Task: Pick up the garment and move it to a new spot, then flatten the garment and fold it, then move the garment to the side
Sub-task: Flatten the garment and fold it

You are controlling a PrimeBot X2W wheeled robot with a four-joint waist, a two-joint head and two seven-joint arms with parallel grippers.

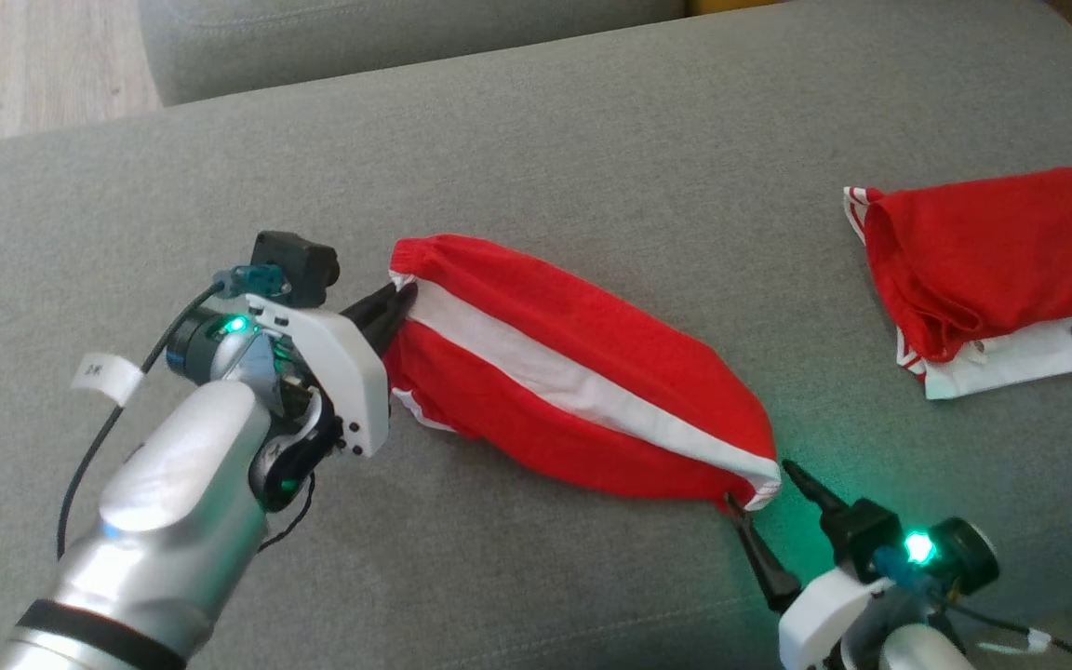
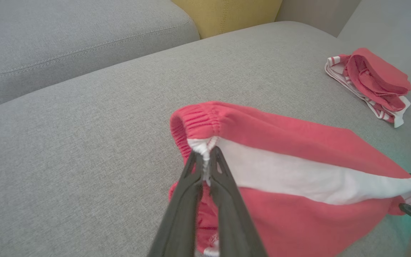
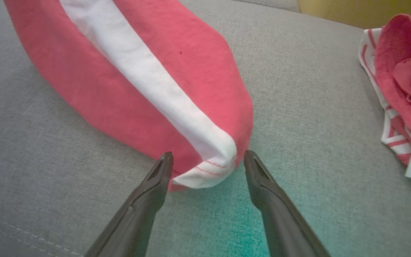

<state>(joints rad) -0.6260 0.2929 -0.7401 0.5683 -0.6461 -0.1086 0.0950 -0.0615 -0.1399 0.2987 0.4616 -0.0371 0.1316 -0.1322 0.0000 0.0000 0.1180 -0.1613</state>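
The garment (image 1: 582, 372) is a pair of red shorts with a broad white side stripe, stretched out long across the grey cushion (image 1: 536, 177). My left gripper (image 1: 396, 302) is shut on its elastic waistband, where the white stripe begins (image 2: 205, 151). The waist end (image 2: 198, 121) is lifted slightly off the cushion. At the other end, my right gripper (image 1: 764, 486) is open, its fingers (image 3: 161, 171) standing either side of the white hem (image 3: 209, 164) without closing on it. The garment's underside is hidden.
A second red and white garment (image 1: 987, 270) lies folded at the right of the cushion, also seen as a red and white pile (image 2: 373, 85) and a red heap (image 3: 401, 89). Another grey cushion (image 2: 66, 39) and a yellow cushion (image 2: 227, 14) stand behind. Wooden floor (image 1: 24, 65) shows far left.
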